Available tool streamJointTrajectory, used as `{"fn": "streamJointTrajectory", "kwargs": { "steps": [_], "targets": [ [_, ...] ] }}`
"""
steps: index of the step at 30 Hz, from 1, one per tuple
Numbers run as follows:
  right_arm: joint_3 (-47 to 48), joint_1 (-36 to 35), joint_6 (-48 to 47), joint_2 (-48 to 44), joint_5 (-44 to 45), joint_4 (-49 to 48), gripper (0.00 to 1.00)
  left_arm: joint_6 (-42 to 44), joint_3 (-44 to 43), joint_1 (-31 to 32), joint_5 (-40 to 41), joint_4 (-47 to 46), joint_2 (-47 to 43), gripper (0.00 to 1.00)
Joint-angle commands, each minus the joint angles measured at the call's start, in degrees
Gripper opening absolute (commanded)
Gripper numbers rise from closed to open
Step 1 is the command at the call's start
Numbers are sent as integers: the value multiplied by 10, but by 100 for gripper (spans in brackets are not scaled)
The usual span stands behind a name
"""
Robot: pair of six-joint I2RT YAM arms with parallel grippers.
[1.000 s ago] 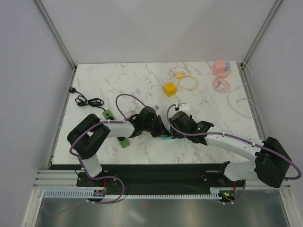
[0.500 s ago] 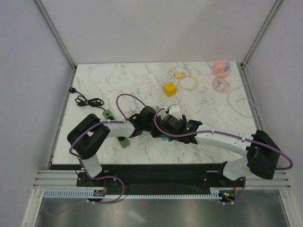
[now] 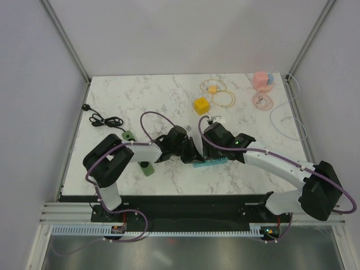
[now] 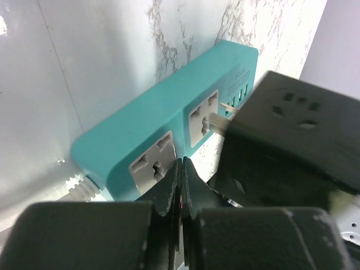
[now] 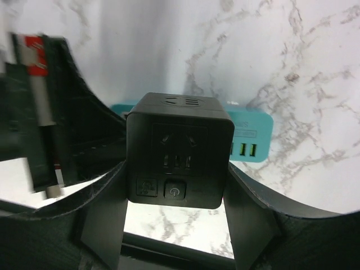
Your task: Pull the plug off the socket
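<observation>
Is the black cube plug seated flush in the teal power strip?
No, bare metal prongs show in a gap between the black cube plug and the teal power strip.

Teal socket strip (image 4: pixel 163 112); black plug (image 5: pixel 180 135); white, grey-veined marble table (image 3: pixel 140 95); yellow cube (image 3: pixel 201 105); pink block (image 3: pixel 260 79), perhaps blue-edged.

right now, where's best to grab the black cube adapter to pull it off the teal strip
Take the black cube adapter by its two flat opposite sides, coming from the face away from the teal power strip, as the right gripper does. Parallel sides suit a two-finger grip; the prongs run straight into the socket, so pull along them.
</observation>
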State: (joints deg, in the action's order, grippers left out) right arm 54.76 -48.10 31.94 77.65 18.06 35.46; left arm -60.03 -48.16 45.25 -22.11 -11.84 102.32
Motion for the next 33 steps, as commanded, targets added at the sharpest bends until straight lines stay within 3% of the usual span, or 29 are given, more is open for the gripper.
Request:
{"fn": "streamJointTrajectory", "kwargs": {
  "steps": [1,10,18,21,27,33],
  "targets": [
    [10,29,11,-50,-136,-60,0,18,24,6,79,97,43,2],
    [21,9,3,-36,-76,-37,0,25,25,8,83,100,7,2],
    [32,134,-53,-80,-86,-32,0,52,47,7,90,112,-120,2],
    [32,203,-53,-68,-154,-64,0,59,48,8,84,115,-178,4],
    [22,323,1,-10,-277,-226,0,96,49,7,82,182,-292,8],
    [32,378,67,117,-367,-375,0,114,83,7,55,219,-403,11]
  ]
}}
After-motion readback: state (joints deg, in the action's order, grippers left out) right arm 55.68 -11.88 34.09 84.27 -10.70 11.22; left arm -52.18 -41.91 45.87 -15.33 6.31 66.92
